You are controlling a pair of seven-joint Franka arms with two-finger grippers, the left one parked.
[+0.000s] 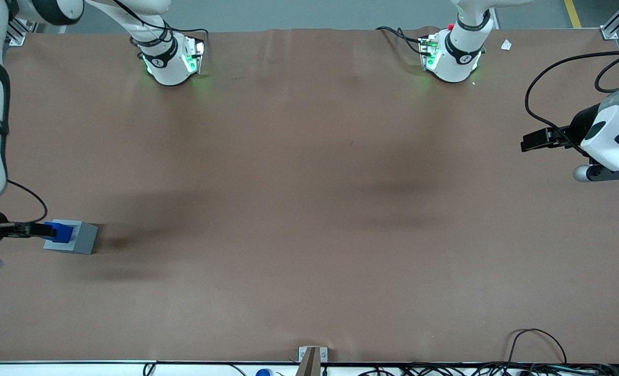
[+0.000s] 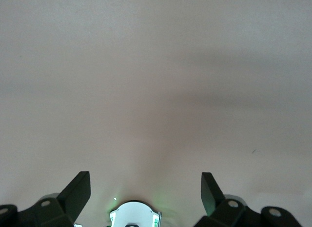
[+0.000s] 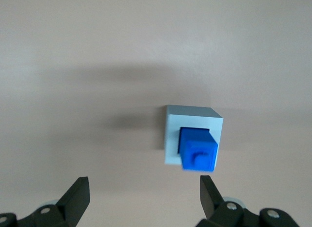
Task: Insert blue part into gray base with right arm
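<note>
end effector (image 3: pixel 141 197): released, fingers spread, above the parts
blue part (image 3: pixel 197 149): seated in gray base (image 3: pixel 171 134), directly below end effector
next: likely retreat straight up

A brown matte table cover (image 1: pixel 309 209) spans the work surface; tangled black cables (image 1: pixel 497 368) and a small metal bracket (image 1: pixel 312 355) sit along its nearest edge.

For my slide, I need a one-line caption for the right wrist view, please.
Open end effector hovers above the blue part, which stands in the gray base.
</note>
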